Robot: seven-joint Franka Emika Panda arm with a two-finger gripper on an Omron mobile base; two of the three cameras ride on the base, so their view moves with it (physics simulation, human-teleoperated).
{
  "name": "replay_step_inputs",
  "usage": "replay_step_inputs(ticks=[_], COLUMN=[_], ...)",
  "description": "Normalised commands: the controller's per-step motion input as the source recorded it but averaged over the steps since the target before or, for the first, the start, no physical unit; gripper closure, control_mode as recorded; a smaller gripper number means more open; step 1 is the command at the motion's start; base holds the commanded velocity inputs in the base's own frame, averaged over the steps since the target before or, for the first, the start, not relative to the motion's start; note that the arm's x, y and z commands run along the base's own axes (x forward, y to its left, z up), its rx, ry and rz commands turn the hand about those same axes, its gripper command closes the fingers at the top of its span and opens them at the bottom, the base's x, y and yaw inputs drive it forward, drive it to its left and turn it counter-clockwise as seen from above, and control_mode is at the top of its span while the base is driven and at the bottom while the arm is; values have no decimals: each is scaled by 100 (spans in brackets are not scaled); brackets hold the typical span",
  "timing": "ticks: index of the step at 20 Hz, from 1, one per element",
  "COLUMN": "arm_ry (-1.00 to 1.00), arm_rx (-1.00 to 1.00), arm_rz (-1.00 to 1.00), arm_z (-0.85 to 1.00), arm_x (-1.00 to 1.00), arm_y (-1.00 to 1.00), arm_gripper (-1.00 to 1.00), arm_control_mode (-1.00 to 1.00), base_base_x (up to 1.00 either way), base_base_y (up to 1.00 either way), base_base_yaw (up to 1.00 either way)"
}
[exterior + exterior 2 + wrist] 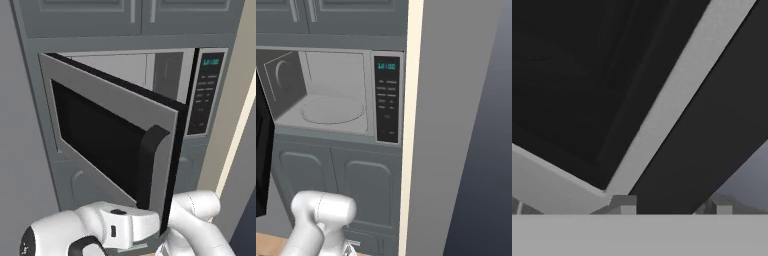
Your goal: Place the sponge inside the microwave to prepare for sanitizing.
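Note:
The microwave (pixel 387 130) is built into grey cabinetry, and its black glass door (pixel 100 135) with a curved black handle (pixel 148 160) stands swung open to the left. Inside, the round turntable (pixel 332 109) lies bare. The black keypad (pixel 387 97) shows teal digits. The sponge is out of view. In the hand view my gripper (pixel 673 206) sits close below the door's silver frame (pixel 672 95); its fingertips (pixel 625 205) stand apart with the door's dark edge between them.
Grey cabinet doors (pixel 363 190) sit under the microwave and upper cabinets (pixel 130 15) above it. A tall cream and grey panel (pixel 456 125) rises right of the keypad. The open door's edge (pixel 172 170) hangs just above my arm.

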Motion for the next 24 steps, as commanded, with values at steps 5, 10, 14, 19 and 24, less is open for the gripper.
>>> replay_step_inputs(ticks=[5,10,14,19,24], arm_ry=[1,0,0,2,5], arm_rx=[-1,0,0,0,0], arm_rz=[1,0,1,2,0], arm_z=[-37,-17,-10,-10,-16], arm_x=[-1,-1,0,3,16], arm_y=[77,56,36,50,65], arm_gripper=[100,100,100,100,100], arm_control_mode=[-100,-100,-100,-100,-100], base_base_x=[0,0,0,0,0], base_base_y=[0,0,0,0,0], base_base_yaw=[0,0,0,0,0])
